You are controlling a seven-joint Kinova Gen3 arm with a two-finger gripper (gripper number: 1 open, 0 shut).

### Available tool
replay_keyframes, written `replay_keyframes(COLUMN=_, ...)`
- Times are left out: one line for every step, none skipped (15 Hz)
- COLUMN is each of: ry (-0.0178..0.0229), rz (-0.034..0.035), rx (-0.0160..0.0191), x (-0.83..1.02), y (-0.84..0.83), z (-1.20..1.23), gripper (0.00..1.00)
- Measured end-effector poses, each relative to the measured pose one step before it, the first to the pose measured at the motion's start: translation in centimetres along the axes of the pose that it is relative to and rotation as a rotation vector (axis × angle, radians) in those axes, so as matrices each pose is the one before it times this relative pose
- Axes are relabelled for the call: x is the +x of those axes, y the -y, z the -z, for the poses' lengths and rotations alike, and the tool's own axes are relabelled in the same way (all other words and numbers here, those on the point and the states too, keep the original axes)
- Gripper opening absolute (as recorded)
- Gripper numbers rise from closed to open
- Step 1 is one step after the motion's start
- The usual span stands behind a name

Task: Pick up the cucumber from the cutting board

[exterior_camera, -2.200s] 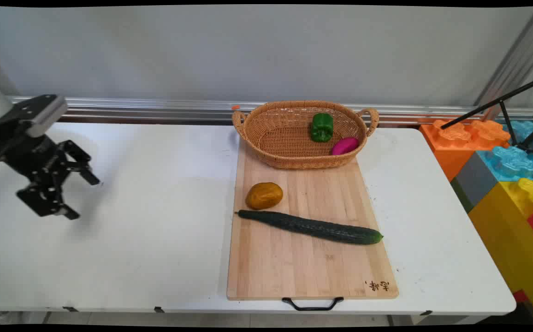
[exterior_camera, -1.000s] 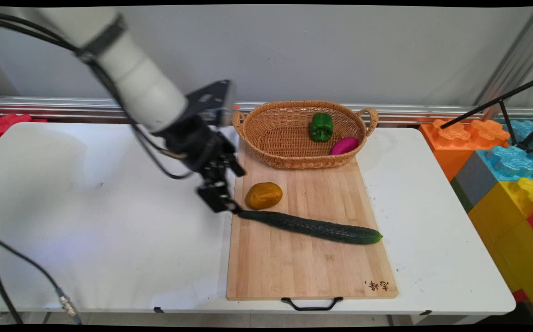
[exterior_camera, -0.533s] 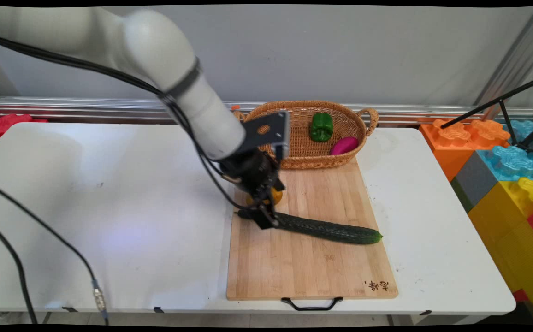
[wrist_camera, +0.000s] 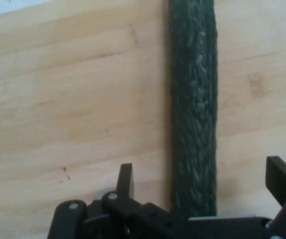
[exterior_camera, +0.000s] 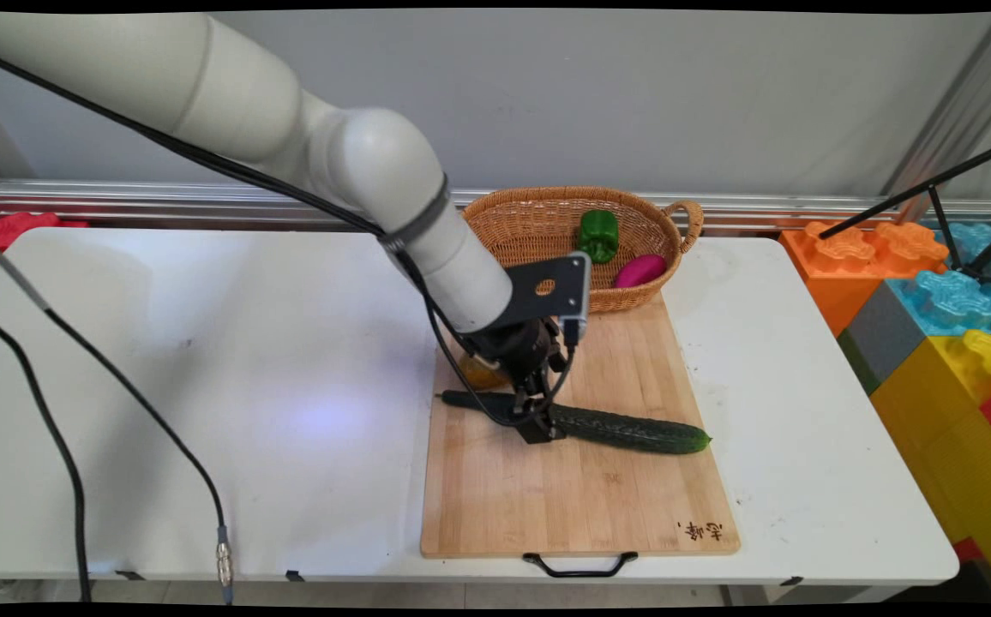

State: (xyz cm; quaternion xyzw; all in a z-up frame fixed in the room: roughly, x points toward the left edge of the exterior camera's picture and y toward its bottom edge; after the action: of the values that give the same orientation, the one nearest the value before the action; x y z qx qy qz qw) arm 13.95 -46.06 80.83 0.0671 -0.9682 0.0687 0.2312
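1 cucumber [exterior_camera: 624, 428] lies on 1 wooden cutting board [exterior_camera: 577, 506] on the white desk [exterior_camera: 204, 386], and the claw [exterior_camera: 538, 424] is down over it, spread wide, 1 finger [wrist_camera: 125, 180] on either side of the dark green body and neither touching it in the hand view. Just behind the claw, mostly hidden by the wrist, sits 1 brownish-yellow potato [exterior_camera: 480, 374]. Farther back stands 1 wicker basket [exterior_camera: 538, 224] holding 2 things: 1 green bell pepper [exterior_camera: 598, 235] and 1 magenta vegetable [exterior_camera: 639, 271] beside it. Coloured toy blocks [exterior_camera: 933, 300] are stacked well off to the claw's right, past the desk's edge.
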Motion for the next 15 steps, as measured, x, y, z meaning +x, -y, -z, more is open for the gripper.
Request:
replay_keyframes(ry=-0.00026, rz=-0.00667, rx=0.00163, x=0.038, y=0.042, z=-0.478, gripper=1.00)
replay_keyframes(ry=-0.00034, rz=-0.00686, rx=0.00099, x=0.064, y=0.036, z=-0.449, gripper=1.00)
replay_keyframes(ry=-0.00013, rz=-0.00503, rx=0.00030, x=0.032, y=0.015, z=-0.324, gripper=1.00)
replay_keyframes(ry=-0.00044, rz=-0.00680, rx=0.00090, x=0.041, y=0.031, z=-0.443, gripper=1.00)
replay_keyframes(ry=0.00031, rz=-0.00838, rx=0.00118, x=0.023, y=0.038, z=-0.519, gripper=1.00)
replay_keyframes(ry=0.00086, rz=-0.00506, rx=0.00043, x=-0.017, y=0.008, z=-0.338, gripper=1.00)
replay_keyframes(ry=0.00064, rz=-0.00380, rx=0.00045, x=-0.011, y=0.011, z=-0.262, gripper=1.00)
replay_keyframes(ry=0.00156, rz=-0.00573, rx=0.00035, x=-0.023, y=0.009, z=-0.382, gripper=1.00)
replay_keyframes(ry=0.00151, rz=-0.00453, rx=0.00047, x=-0.013, y=0.009, z=-0.279, gripper=1.00)
replay_keyframes(ry=0.00170, rz=-0.00318, rx=0.00018, x=-0.024, y=0.005, z=-0.224, gripper=0.00)
replay_keyframes(ry=0.00098, rz=-0.00177, rx=-0.00009, x=-0.024, y=0.006, z=-0.131, gripper=0.00)
replay_keyframes(ry=0.00157, rz=-0.00270, rx=-0.00034, x=-0.027, y=0.004, z=-0.197, gripper=0.00)
replay_keyframes(ry=0.00130, rz=-0.00147, rx=-0.00159, x=-0.020, y=-0.017, z=-0.126, gripper=0.00)
replay_keyframes(ry=0.00241, rz=-0.00149, rx=-0.00320, x=-0.054, y=-0.054, z=-0.187, gripper=0.00)
replay_keyframes(ry=0.00128, rz=-0.00009, rx=-0.00363, x=-0.033, y=-0.076, z=-0.134, gripper=0.00)
